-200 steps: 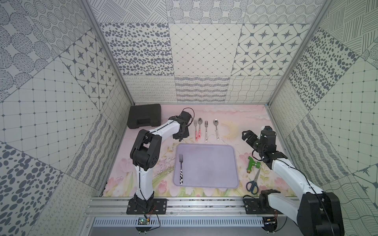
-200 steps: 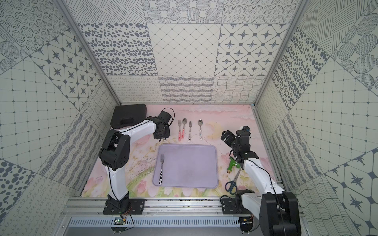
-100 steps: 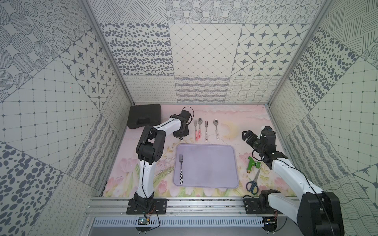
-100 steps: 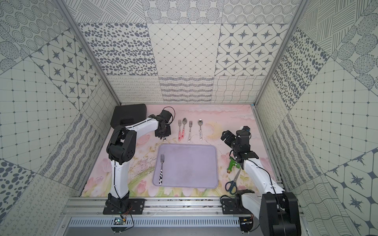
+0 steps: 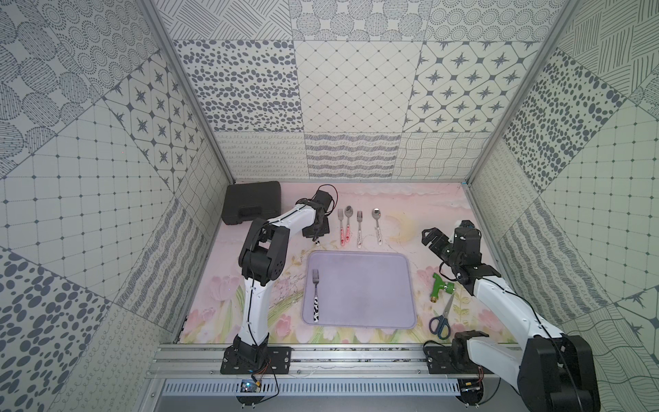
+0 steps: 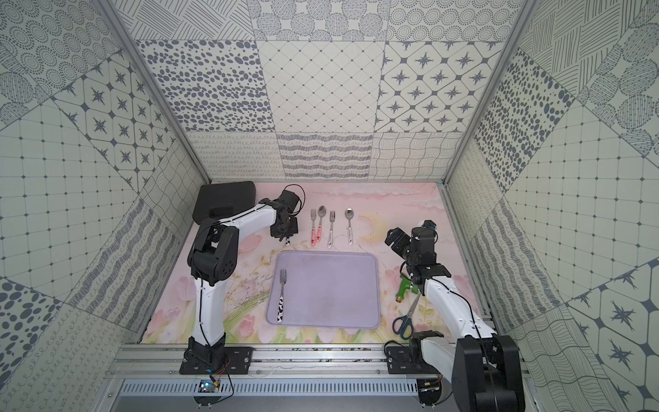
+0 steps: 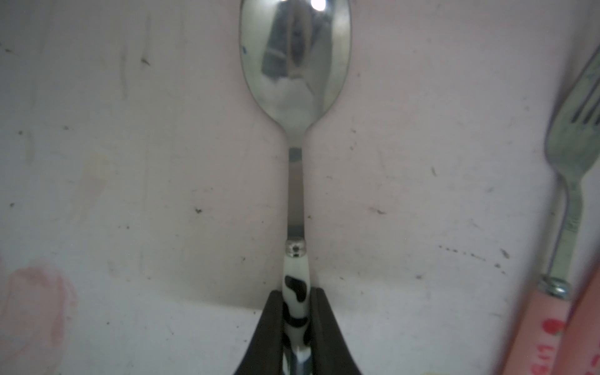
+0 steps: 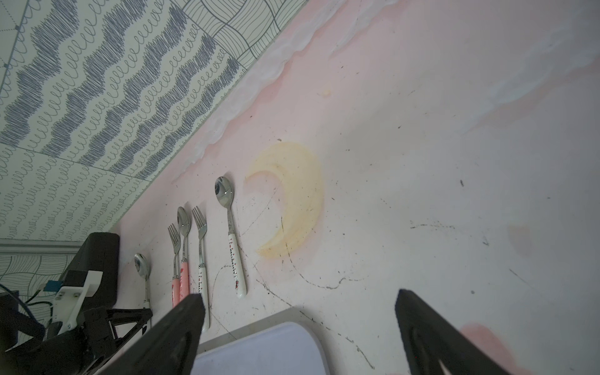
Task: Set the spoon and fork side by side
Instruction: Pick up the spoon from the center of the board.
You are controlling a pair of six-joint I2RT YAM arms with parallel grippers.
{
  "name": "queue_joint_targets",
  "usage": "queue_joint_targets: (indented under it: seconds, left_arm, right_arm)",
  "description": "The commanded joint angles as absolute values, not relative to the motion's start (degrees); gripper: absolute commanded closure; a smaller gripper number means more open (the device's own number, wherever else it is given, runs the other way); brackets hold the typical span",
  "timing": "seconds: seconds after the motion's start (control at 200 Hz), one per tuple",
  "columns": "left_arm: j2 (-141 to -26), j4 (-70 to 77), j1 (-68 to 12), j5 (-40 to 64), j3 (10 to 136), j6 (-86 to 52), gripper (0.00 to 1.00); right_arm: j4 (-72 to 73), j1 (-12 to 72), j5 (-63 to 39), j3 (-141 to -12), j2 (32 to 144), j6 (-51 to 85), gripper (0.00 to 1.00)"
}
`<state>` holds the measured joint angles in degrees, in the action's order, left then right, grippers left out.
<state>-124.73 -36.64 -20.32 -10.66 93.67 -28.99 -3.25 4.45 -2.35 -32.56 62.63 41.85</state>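
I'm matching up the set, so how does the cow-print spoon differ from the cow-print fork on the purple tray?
The cow-print spoon has an oval bowl; the cow-print fork has tines. The spoon's handle is clamped in the left hand; the fork lies free. The spoon is off the purple tray, past its far edge; the fork lies on it. Both have black-and-white spotted handles.

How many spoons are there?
3. The cow-print spoon is clamped in the left gripper, left of the row behind the tray. The pink-handled spoon lies in that row beside the pink-handled fork. The white-handled spoon ends the row on the right. None looks hidden.
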Motion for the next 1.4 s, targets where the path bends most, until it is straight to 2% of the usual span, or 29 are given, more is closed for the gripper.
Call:
queue_joint_targets:
  seconds: [0.0,0.67,1.396]
  left_arm:
    - [-125.3,-38.5,-20.1,-6.2,93.5,-27.8,1.0]
    - [-113.7,-38.5,-22.9,-6.1,85.5,-27.6,1.0]
    - [-97.5,-37.9,-36.5,-12.4,66.0,-36.4,1.0]
  right_arm:
    - [-2.0,4.7,-2.1,-32.7,63.0,42.1,0.03]
    - [-2.1,4.7,-2.5,-32.8,62.8,42.3,0.03]
    - [-2.3,4.7,-2.1,-32.6,62.0,42.4,0.03]
